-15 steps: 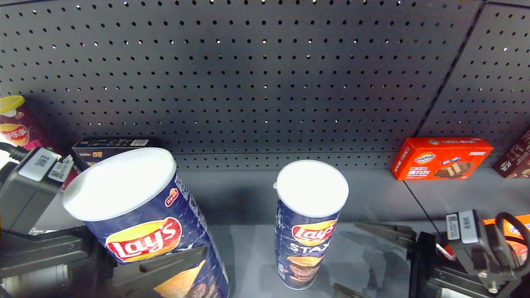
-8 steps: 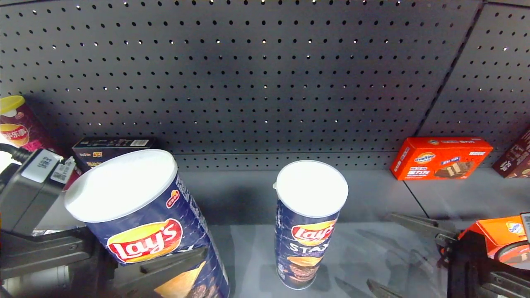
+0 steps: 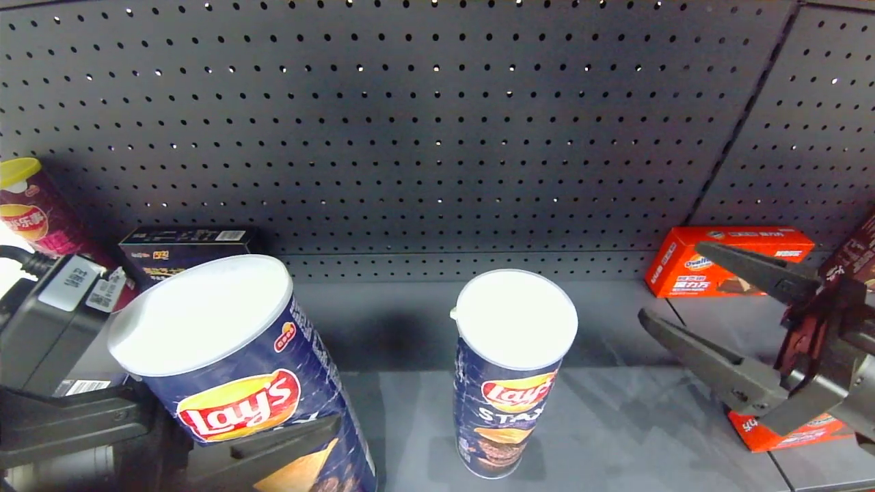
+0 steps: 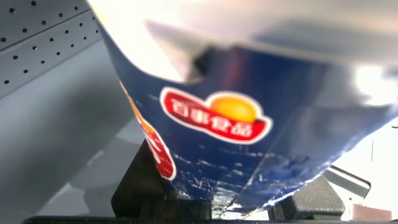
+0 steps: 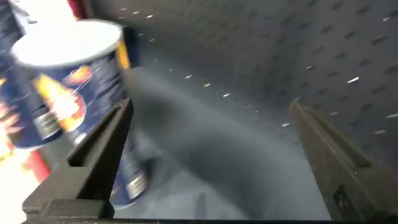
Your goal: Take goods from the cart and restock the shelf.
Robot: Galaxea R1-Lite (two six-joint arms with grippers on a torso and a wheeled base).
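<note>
Left gripper [image 3: 232,427] is clamping the held chips can [image 3: 205,321], navy with a white lid, around the middle of its body and tilting it at the shelf's [image 3: 615,424] left front, with a maroon can [image 3: 31,212] and a black box [image 3: 184,242] sitting behind it. A matching standing chips can [image 3: 513,369] is sitting upright mid-shelf, apart from both grippers. Right gripper [image 3: 673,283] is hanging at the right with fingers spread wide and nothing between them, partly blocking the rear orange box [image 3: 752,234] and covering part of the front orange box [image 3: 772,434], with dark pegboard [image 3: 437,137] backing everything.
</note>
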